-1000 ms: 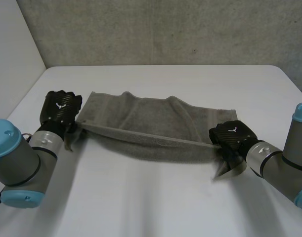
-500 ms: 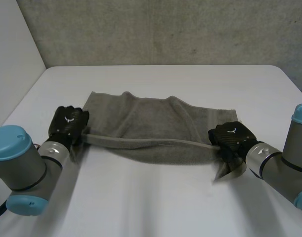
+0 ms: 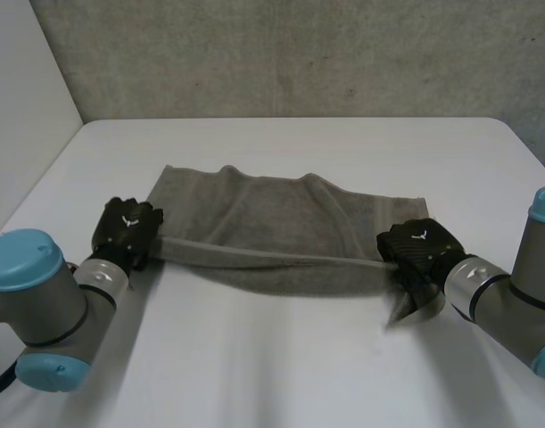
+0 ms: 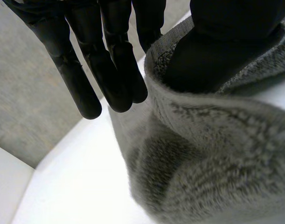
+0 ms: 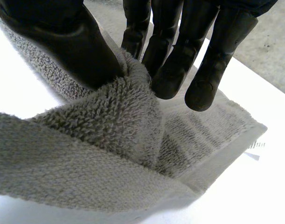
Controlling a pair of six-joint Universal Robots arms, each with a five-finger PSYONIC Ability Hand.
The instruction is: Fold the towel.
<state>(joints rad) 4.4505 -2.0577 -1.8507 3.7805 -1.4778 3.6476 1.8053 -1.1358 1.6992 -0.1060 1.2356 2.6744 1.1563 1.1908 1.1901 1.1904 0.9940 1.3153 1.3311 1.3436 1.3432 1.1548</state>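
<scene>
On the left, the back of the left hand (image 3: 125, 230) covers its own grip in the head view. The wrist view helps: the towel (image 3: 272, 223) wraps around the thumb so the tip is buried in cloth. One finger meets it at the hem and the other fingers hang straight alongside, so that corner is pinched. The raised near edge runs taut across to the right and hides the strip of towel under it. The right hand (image 3: 415, 248) has thumb and fingers closed on a bunched fold at the other near corner, and a loose flap hangs below it. Both the left arm (image 3: 40, 303) and the right arm (image 3: 513, 299) are cut off at the frame.

Compared with a second ago, the left hand has come nearer the robot and a touch inward (most of that in the first half second). The stretched edge lies flatter. The right hand has barely shifted.

As for room, the towel's far half lies flat mid-table (image 3: 281, 366). There is bare white surface beyond it up to the wall (image 3: 299, 53), and more in front of it towards the robot. Both hands are well clear of the table's side edges.
</scene>
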